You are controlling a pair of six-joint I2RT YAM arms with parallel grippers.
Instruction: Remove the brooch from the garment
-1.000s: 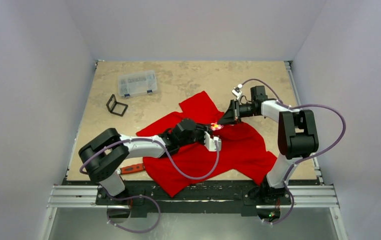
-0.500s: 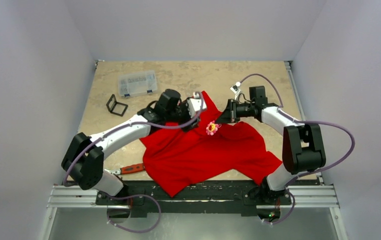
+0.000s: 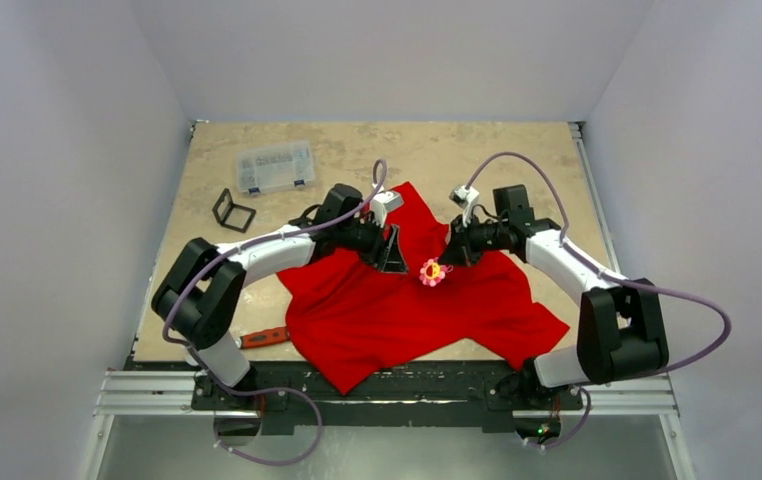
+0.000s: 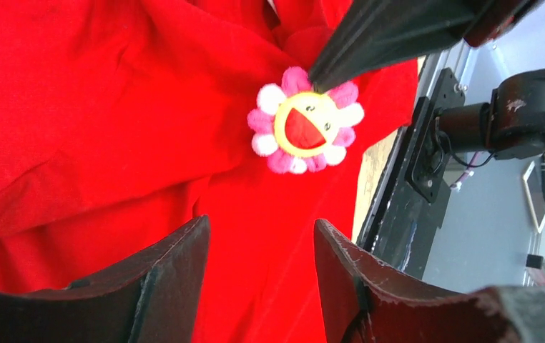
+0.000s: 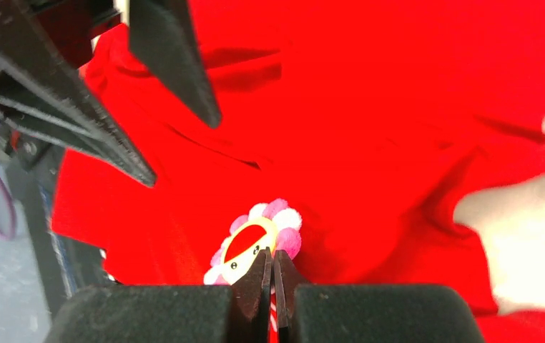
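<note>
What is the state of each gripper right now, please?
Left gripper: open, holding nothing, over the shirt.
Right gripper: closed, pinching the edge of the brooch.

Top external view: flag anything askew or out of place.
The plain red soft-cloth T-shirt lies rumpled and skewed, not flat. A red-handled wrench sits at its near-left edge, an odd tool for this job.

My tally from overhead.
I count one brooch (image 3: 433, 271), one garment (image 3: 407, 315), one clear box (image 3: 275, 167) at 11 o'clock, one black frame (image 3: 233, 210) at 10, one red-handled tool (image 3: 265, 337) at 7, left end effector (image 3: 393, 265) plus right end effector (image 3: 444, 262): two.
</note>
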